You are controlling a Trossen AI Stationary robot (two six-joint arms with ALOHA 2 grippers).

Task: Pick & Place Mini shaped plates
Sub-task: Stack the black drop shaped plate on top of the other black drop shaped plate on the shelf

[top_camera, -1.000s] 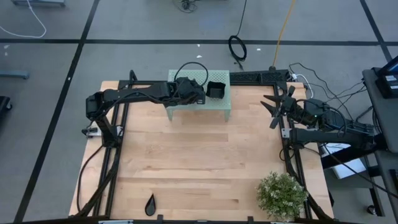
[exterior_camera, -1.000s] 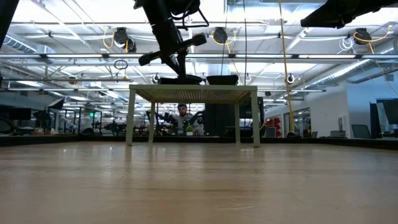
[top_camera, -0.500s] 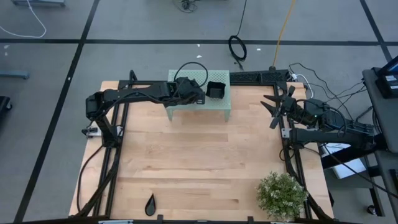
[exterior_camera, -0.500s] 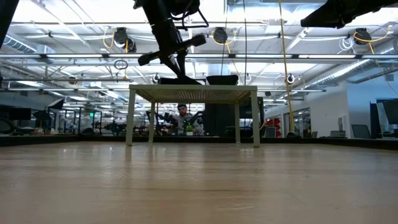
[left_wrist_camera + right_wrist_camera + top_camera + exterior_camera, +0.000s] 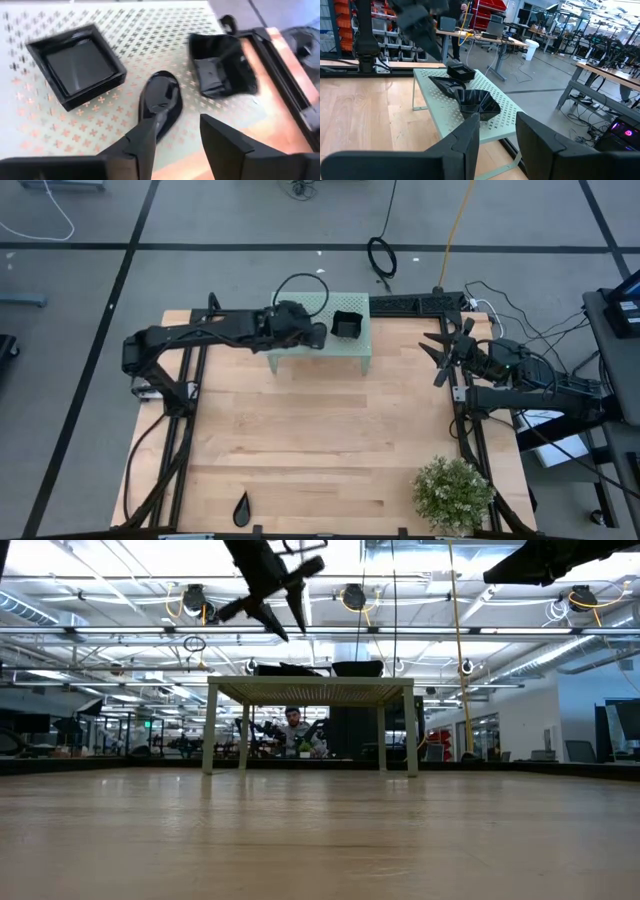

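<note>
Three glossy black mini plates rest flat on the pale green perforated stand (image 5: 150,35): a square one (image 5: 75,65), a teardrop one (image 5: 161,100) and a wavy-edged one (image 5: 220,65), which also shows in the high view (image 5: 347,325). My left gripper (image 5: 180,135) hangs open just above the teardrop plate, clear of it (image 5: 275,615). Another teardrop plate (image 5: 242,507) lies on the table near its front left corner. My right gripper (image 5: 440,350) waits open at the table's right side, pointing level toward the stand.
The stand (image 5: 355,350) is at the table's far edge, on four legs (image 5: 210,730). A potted plant (image 5: 455,492) sits at the near right corner. Bare wood lies in the table's middle (image 5: 320,440). A person (image 5: 293,730) sits far behind the table.
My left gripper has opened, let go of the teardrop plate on the stand and risen clear of it, drawing back a little toward the table's left edge. The plate stays flat on the stand.
</note>
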